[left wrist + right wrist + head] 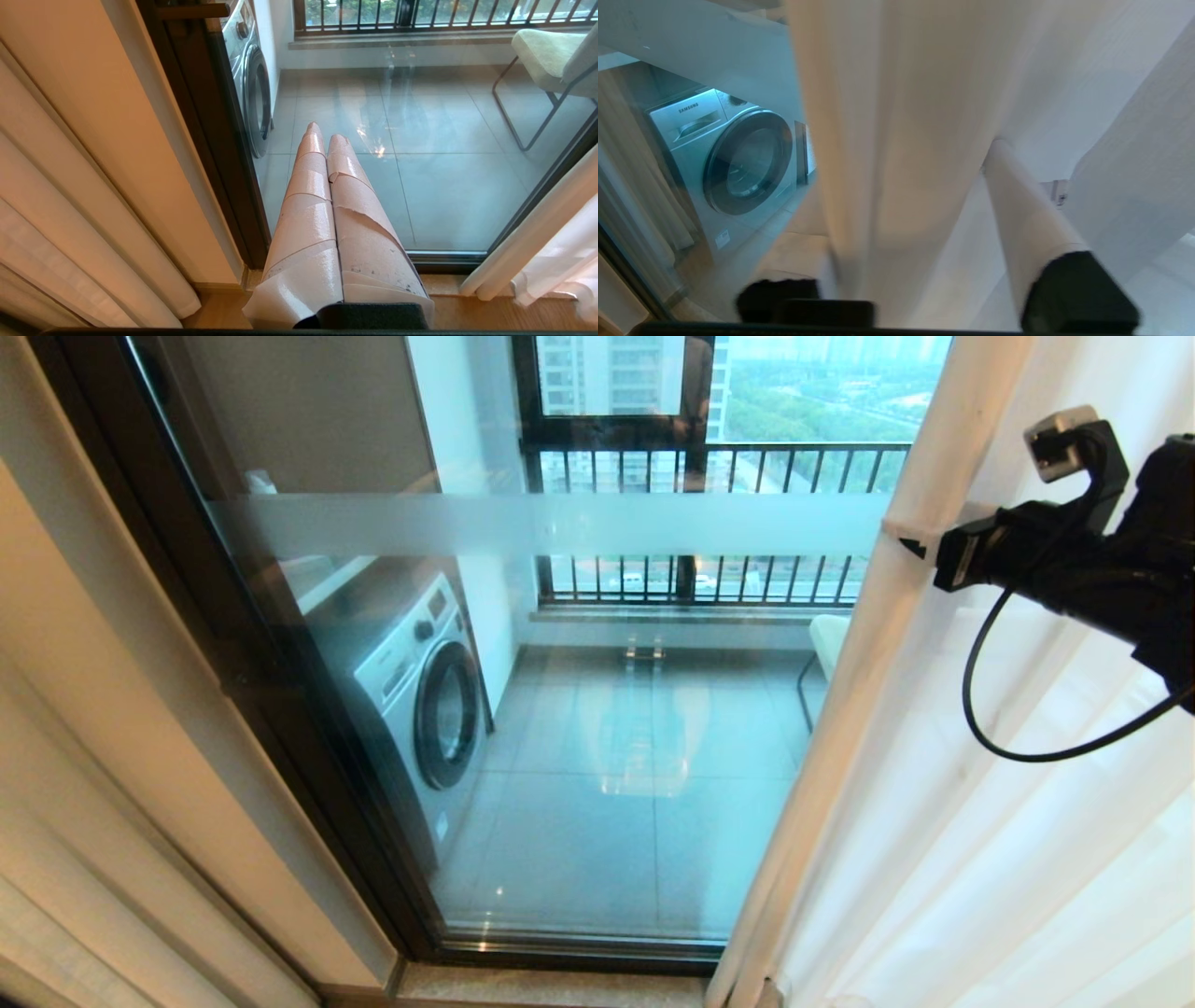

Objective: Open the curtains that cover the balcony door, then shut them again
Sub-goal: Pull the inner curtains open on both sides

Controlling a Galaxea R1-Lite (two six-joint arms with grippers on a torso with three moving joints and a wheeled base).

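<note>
Presently, operator, your entry read as follows.

Item one, the curtains (pixel 1008 821): sheer white panel with a cream-beige hemmed edge, gathered to the right of the head view, its hem running down from the top right to the floor sill. Its leading edge stood between the fingers of the right gripper (pixel 910 543).

Item two, the balcony door (pixel 560 709): glass pane in a dark frame, crossed by a frosted band, largely uncovered. Through it you could see a washing machine (pixel 420 691), grey floor tiles, a chair (pixel 546 56) and the railing (pixel 709 523).

Item three, the right gripper: held at the hem about level with the frosted band; in the right wrist view one finger (pixel 1027 210) lay on either side of the hem fold, set at a middling width. Whether they had already pinched the cloth you could not tell.

Item four, the left gripper (pixel 327 137): parked low, taped fingers pressed together, holding nothing, pointed at the glass.

Judgement: the opening half looked done, since the pane stood bare. The closing half looked barely begun; you still had the whole width of glass to cover by drawing the hem leftward toward the opaque drape (pixel 84 803).
</note>
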